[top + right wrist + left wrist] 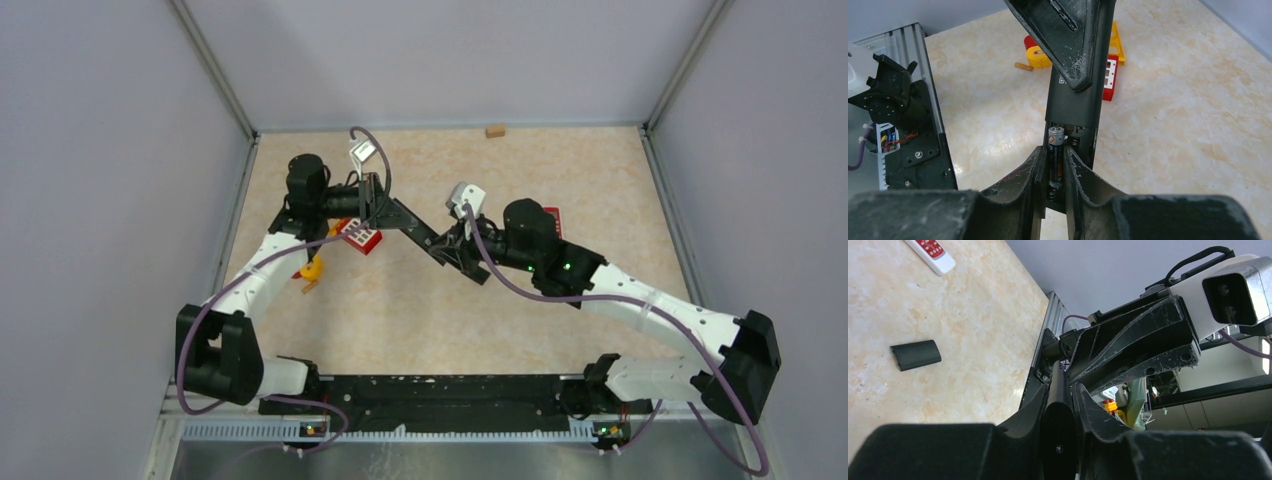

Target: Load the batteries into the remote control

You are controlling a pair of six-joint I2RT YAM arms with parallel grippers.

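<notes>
Right gripper (1054,155) pinches a battery (1056,140) at the remote (1070,102) bay between its fingertips — skewed pressure could pop it out.

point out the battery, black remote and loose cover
battery (1056,150): right wrist view, its label
black remote (1072,107): right wrist view, its back
loose cover (915,354): left wrist view, its middle

The black remote control (1070,107) is up off the bench (1173,100), back side up, with its battery compartment open. One battery (1055,142), dark with an orange band and a silver cap, lies lengthwise in that compartment. It is pinched between the fingers of the right hand (1054,156).
</notes>
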